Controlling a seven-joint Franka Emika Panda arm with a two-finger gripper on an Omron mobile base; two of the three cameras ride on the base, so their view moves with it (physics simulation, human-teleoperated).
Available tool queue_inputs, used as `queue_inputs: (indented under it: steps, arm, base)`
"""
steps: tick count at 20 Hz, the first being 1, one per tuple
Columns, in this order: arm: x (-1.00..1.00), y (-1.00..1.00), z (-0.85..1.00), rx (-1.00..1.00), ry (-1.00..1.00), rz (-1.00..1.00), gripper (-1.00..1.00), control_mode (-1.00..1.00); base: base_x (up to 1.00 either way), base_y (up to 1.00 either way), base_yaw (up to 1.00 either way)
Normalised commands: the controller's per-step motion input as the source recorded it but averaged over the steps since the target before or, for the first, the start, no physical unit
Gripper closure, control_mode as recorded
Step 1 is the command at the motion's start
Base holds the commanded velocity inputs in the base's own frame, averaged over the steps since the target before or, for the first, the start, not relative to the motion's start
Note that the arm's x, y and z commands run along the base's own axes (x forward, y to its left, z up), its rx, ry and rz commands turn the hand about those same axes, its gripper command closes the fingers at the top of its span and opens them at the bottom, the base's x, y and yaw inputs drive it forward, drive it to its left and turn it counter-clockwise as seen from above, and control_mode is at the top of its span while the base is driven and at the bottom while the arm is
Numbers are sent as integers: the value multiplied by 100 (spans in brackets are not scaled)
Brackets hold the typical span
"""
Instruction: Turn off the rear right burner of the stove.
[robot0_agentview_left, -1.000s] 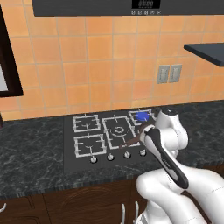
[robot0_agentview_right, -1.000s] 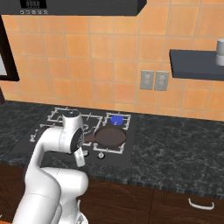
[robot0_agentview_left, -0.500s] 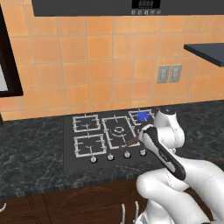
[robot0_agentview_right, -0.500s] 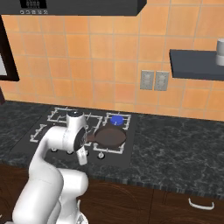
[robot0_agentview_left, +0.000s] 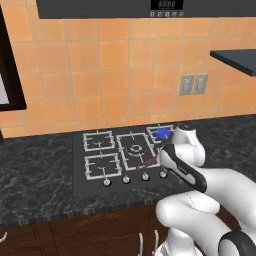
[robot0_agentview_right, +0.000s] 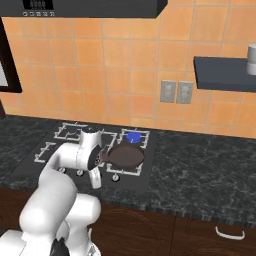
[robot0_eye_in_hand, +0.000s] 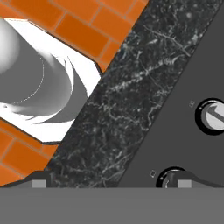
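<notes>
The stove (robot0_agentview_left: 80, 172) is a black glass cooktop set into the dark counter. Its rear right burner (robot0_agentview_left: 162, 132) glows bright blue, and the same flame (robot0_agentview_right: 133, 137) shows behind a dark pan (robot0_agentview_right: 125, 156). A row of silver knobs (robot0_agentview_left: 126, 179) runs along the stove's front edge. My gripper (robot0_agentview_right: 96, 179) hangs over the knob row near the right end. In the hand view my gripper (robot0_eye_in_hand: 112, 180) is open, with its right fingertip (robot0_eye_in_hand: 186, 179) beside one knob (robot0_eye_in_hand: 168, 177) and a second knob (robot0_eye_in_hand: 212, 116) further along.
The dark pan sits on the front right burner, its brown handle (robot0_agentview_left: 150, 161) pointing toward the middle of the stove. Dark marble counter (robot0_agentview_right: 200, 165) stretches right of the stove. A wall shelf (robot0_agentview_right: 222, 72) carries a grey cylinder (robot0_agentview_right: 251, 52).
My arm has shifted slightly over the stove's right side. The rear right burner still shows its blue flame.
</notes>
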Motion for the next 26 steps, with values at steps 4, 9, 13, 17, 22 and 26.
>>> queue_inputs:
  steps: [4,9,13,17,22,26]
  arm:
    - [17,0,-2,0,2,-3,-100,-100]
    - [20,0,-3,1,5,-3,-100,-100]
    - [18,0,-19,1,9,-2,-100,-100]
    - [14,2,-21,1,7,-2,-100,-100]
    - [5,1,-1,1,2,-3,-100,-100]
    - [13,2,-3,1,6,-4,-100,-100]
  base:
    - [0,0,0]
    - [0,0,0]
    - [0,0,0]
    - [0,0,0]
    - [0,0,0]
    - [0,0,0]
